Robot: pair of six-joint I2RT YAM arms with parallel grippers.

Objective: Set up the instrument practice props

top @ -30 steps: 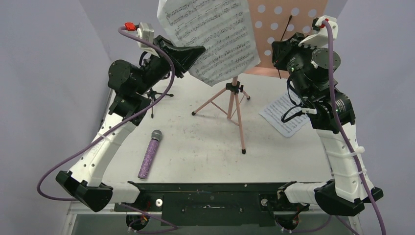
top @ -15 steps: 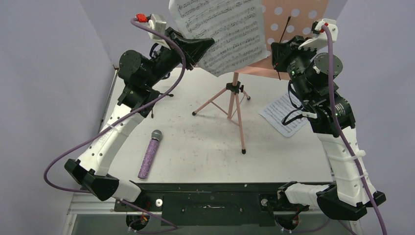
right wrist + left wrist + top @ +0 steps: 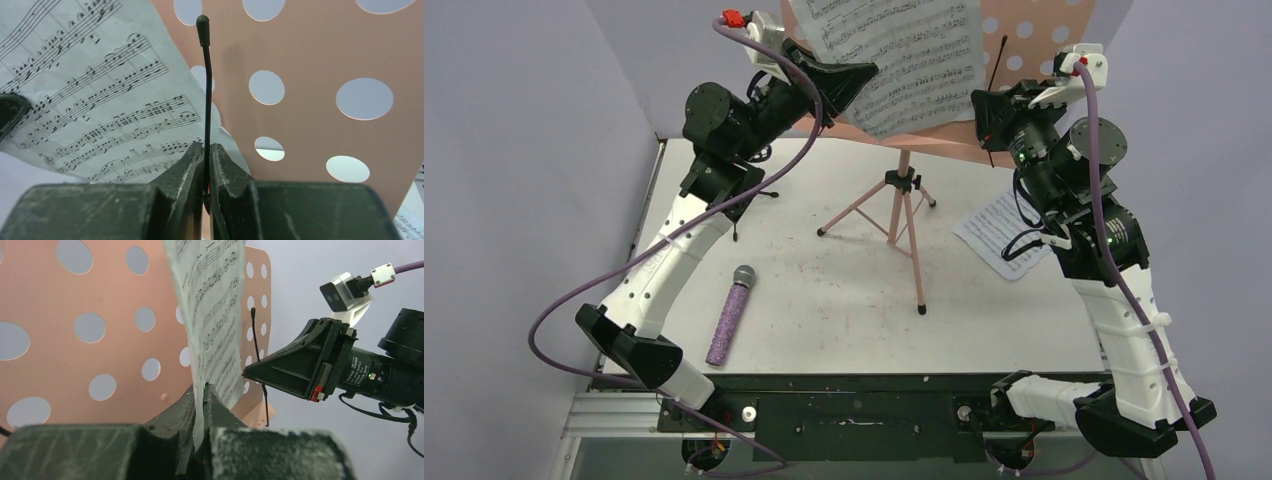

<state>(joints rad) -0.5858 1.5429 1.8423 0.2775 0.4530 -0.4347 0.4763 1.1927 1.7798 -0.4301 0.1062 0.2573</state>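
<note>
The left gripper (image 3: 842, 80) is closed flat on the left edge of a white sheet-music page (image 3: 904, 45). In the left wrist view its rough black fingers (image 3: 218, 410) pinch the thin paper edge-on, with no gap showing. The page rises upright from the grip, slightly curled and printed with dense staves. It is held up in front of the left half of the music stand's (image 3: 1042, 30) desk; whether paper and panel touch cannot be told.

The desk is a flat, matte pink panel punched with round holes, carried on a slim pink pole with three splayed legs and black-tipped feet near the back middle of the table.

The right gripper (image 3: 206, 148) is clamped on a thin black wire arm (image 3: 206, 85) with a small rounded tip. This page-retaining arm stands upright in front of the panel, and the page's right edge lies behind it.

A second printed page (image 3: 996, 236) lies flat on the table to the right of the stand's legs, partly under the right arm.

The microphone (image 3: 727, 320) lies on its side at the front left, well apart from the stand. It has a purple glitter barrel and a rounded grey mesh head that points away from the arm bases.

The small black mic stand (image 3: 735, 228) sits at the back left, mostly hidden behind the left arm, with only its thin legs showing.

The table (image 3: 824, 300) is white and scuffed with grey marks.
</note>
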